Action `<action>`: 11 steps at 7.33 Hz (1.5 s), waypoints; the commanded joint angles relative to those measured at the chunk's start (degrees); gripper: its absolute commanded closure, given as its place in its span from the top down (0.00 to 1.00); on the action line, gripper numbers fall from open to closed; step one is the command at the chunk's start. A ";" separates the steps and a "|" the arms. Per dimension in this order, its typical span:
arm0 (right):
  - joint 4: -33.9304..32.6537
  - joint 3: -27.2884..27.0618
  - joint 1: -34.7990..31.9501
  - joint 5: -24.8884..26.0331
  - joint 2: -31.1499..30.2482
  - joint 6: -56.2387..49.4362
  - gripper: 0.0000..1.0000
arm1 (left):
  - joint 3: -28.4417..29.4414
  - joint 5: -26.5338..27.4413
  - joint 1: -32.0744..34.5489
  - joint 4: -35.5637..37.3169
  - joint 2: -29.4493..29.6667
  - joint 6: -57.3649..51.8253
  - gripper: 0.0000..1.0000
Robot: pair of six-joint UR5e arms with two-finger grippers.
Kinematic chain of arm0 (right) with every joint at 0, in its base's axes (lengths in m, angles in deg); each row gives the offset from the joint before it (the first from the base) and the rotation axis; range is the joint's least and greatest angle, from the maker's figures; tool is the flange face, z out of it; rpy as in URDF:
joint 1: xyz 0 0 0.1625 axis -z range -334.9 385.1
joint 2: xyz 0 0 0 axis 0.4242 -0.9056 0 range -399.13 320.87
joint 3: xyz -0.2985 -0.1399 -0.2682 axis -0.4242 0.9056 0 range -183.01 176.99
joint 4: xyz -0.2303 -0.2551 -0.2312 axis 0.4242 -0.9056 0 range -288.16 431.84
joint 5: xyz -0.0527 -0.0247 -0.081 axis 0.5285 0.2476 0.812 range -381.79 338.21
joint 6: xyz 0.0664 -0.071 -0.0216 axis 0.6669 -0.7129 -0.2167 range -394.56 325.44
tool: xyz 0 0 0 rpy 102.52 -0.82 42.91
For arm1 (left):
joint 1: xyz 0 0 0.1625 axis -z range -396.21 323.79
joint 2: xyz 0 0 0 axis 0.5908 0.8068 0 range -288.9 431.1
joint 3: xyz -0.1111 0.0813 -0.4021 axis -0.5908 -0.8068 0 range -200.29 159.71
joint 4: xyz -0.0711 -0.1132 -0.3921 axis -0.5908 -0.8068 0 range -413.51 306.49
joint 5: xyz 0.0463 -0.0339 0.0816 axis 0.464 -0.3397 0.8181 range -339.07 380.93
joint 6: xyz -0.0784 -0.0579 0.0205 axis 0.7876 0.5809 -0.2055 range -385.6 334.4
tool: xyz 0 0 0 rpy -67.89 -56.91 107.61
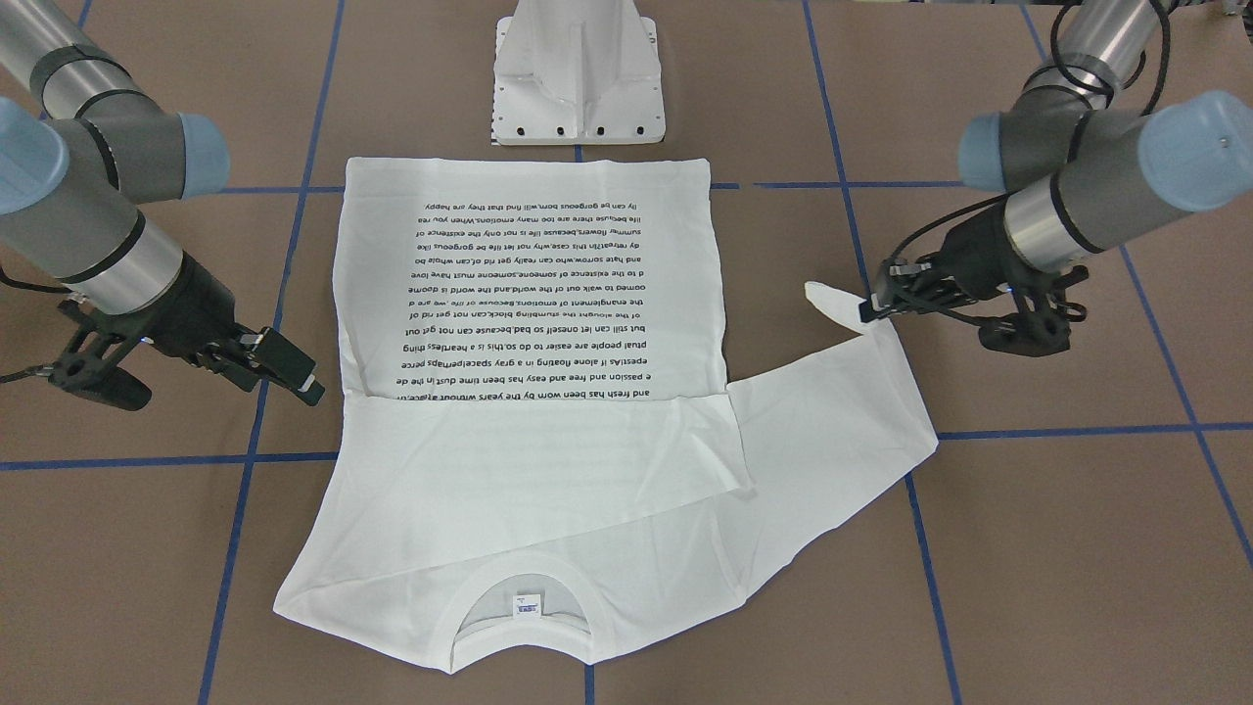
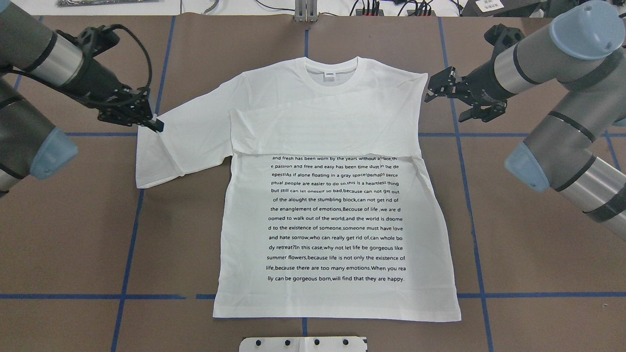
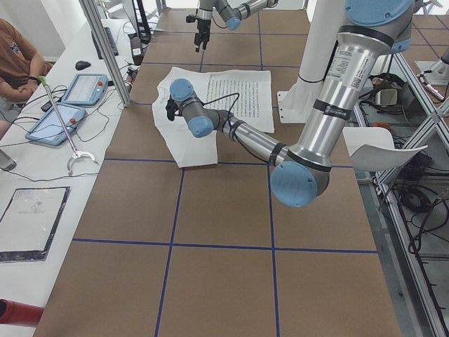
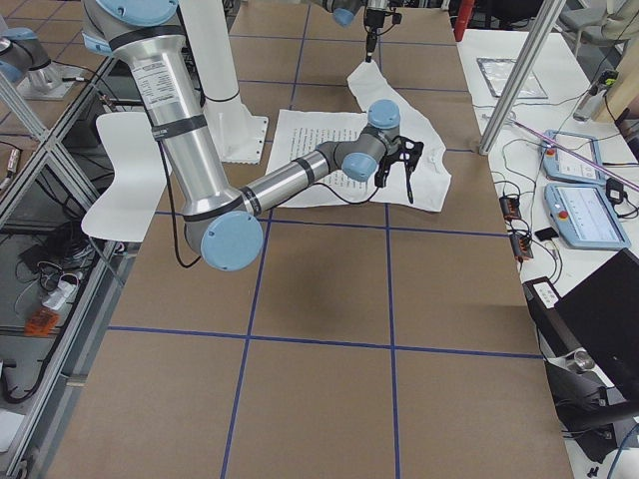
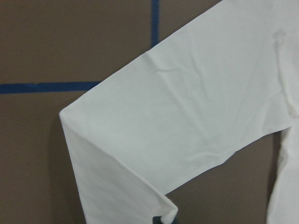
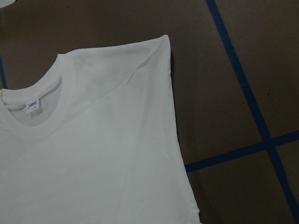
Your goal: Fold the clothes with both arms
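Note:
The white long-sleeved T-shirt (image 2: pixel 337 220) lies flat on the brown table with its printed side up and its collar (image 2: pixel 331 76) at the far edge. One sleeve is folded across the chest above the text. My left gripper (image 2: pixel 155 124) is shut on the end of the other sleeve (image 1: pixel 832 431) and holds the cuff well off the table (image 1: pixel 827 294). The left wrist view shows that sleeve (image 5: pixel 187 116) bent over itself. My right gripper (image 2: pixel 433 89) is open and empty just beside the shirt's shoulder (image 6: pixel 159 46), apart from the cloth.
The white pedestal base (image 1: pixel 578 88) stands just past the shirt's hem. Blue tape lines (image 2: pixel 132 215) cross the brown table. A person (image 3: pixel 14 56) sits at a side bench with tablets (image 3: pixel 70 88) and a laptop (image 4: pixel 599 319).

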 commanded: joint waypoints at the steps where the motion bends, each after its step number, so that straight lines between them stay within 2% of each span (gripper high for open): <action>1: 0.08 -0.08 -2.92 -0.10 -5.12 -8.20 1.00 | 1.29 3.72 -4.65 -0.10 10.53 12.96 0.00; 2: 0.00 -0.08 -3.63 -0.10 -5.67 -9.55 1.00 | 3.65 10.10 -8.33 -0.27 16.50 17.79 0.00; 5: 0.08 -0.08 -4.51 -0.10 -7.16 -10.00 1.00 | 17.43 19.11 -13.01 -1.58 32.07 20.04 0.00; 8: -0.01 -0.08 -5.48 -0.10 -8.22 -12.64 1.00 | 20.72 28.24 -18.80 -3.87 37.20 21.62 0.00; 9: -0.01 -0.17 -5.57 -0.10 -8.31 -12.64 1.00 | 21.25 32.97 -21.78 -4.48 37.56 21.62 0.00; 11: 0.08 -0.08 -6.44 -2.02 -8.92 -13.16 1.00 | 26.85 37.39 -24.52 -8.16 39.49 21.62 0.00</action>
